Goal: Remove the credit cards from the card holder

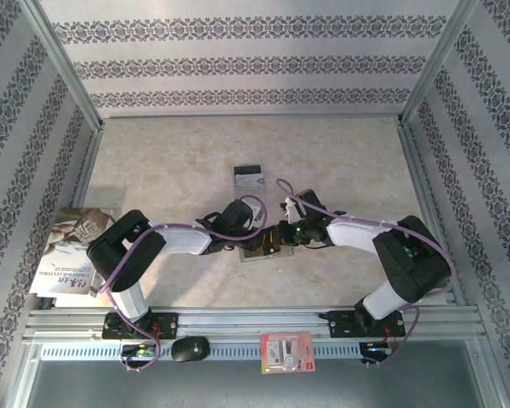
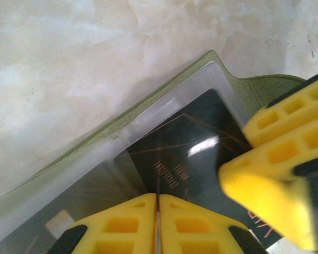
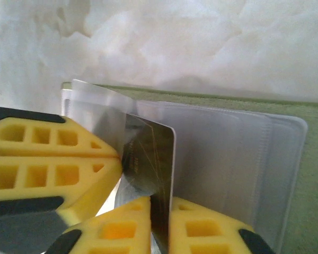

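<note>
Pinned the card holder (image 3: pixel 312 174) open at the middle of the bench (image 1: pixel 340 161) with the left gripper (image 2: pixel 158 211), pressed together atop its clear pocket, probably to stop it sliding; could not tell whether pinching the plastic or merely bearing down. Nipped a dark credit card (image 3: pixel 151 159) edge-on in the right gripper (image 3: pixel 160 225), partly out of its sleeve, seemingly for drawing clear. Showed a second silver-grey card (image 1: pixel 250 176) lying well apart up the bench, and faint gold print on the dark card, too blurred for reading.
</note>
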Motion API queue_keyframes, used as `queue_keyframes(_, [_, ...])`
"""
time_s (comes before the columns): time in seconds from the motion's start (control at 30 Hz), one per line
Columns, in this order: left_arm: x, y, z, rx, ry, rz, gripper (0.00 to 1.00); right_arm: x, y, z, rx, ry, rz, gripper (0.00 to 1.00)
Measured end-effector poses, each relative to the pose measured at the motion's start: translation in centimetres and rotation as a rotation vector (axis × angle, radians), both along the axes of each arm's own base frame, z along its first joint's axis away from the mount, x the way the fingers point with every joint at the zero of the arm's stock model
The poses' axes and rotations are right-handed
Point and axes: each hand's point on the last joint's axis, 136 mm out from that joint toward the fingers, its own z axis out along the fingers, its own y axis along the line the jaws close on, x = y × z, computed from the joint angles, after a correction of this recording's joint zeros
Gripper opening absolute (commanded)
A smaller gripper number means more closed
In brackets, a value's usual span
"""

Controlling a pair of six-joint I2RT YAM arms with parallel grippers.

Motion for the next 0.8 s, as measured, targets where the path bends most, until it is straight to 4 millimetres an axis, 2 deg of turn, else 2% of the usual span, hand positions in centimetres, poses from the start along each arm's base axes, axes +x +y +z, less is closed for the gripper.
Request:
queue_keyframes(0.27, [0.5,2.6,1.7,-0.035,-0.015,0.051,0.19,0.6,-0.8,2.0,-0.005,-0.074,-0.037,0.03])
queue_keyframes(0.43, [0.3,3.2,4.7,-0.146,-0.042,0.045,0.27,0.5,-1.3,3.5,0.007,-0.125,-0.049,0.00])
queue_keyframes(0.57, [0.8,3.2,8.2,-0.302,-0.091,0.041,0.28,1.2,-0.6,7.2,0.090,-0.236,-0.044,0.00])
queue_keyframes(0.7, [1.1,2.3,11.7,-0.456,-0.155,0.006,0.29,2.2,0.7,11.2,0.218,-0.348,-0.040,0.00])
queue_keyframes(0.8, [1.1,2.1,13.9,-0.554,-0.200,-0.015,0.29,2.9,1.4,13.4,0.303,-0.402,-0.047,0.00])
